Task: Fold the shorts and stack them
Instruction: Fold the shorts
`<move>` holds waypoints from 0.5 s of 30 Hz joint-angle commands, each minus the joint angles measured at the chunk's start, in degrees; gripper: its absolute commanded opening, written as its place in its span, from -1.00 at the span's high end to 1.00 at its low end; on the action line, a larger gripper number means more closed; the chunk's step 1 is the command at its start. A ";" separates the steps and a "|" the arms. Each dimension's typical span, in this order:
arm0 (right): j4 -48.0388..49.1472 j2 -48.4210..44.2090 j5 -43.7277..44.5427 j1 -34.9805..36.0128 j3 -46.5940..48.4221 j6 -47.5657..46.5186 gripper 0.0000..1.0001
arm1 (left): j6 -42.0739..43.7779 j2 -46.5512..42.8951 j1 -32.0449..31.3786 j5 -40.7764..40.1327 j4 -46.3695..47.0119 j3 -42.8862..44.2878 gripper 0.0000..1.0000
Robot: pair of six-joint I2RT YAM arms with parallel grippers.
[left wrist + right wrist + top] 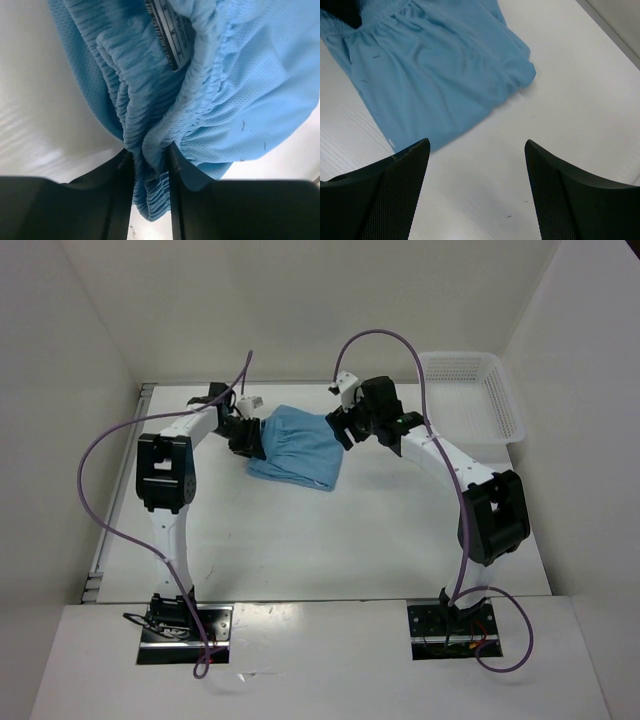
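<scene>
The light blue shorts (296, 447) lie folded on the white table at the back centre. My left gripper (247, 437) is at their left end, shut on the gathered waistband (150, 170), which is bunched between the two black fingers (120, 200). A sewn-in label (170, 35) shows inside the waist. My right gripper (343, 430) hovers at the right end of the shorts (435, 75), open with bare table between its fingertips (477, 145); it touches no fabric.
A white plastic lattice basket (480, 400) stands at the back right of the table. White walls close in the table (330, 540) on the left, back and right. Purple cables loop above both arms.
</scene>
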 commanded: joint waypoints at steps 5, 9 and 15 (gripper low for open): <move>2.52 -0.67 -1.02 -0.32 2.97 1.80 -0.63 | 0.67 -5.99 0.10 5.02 -0.75 -11.03 0.31; 3.14 -0.67 -1.55 -0.32 1.92 3.02 -0.63 | 0.67 -8.81 0.10 4.33 0.39 -15.08 0.06; 4.19 -1.72 -1.55 -0.32 1.38 3.55 -0.63 | 0.67 -11.62 0.10 3.71 2.15 -18.58 -0.15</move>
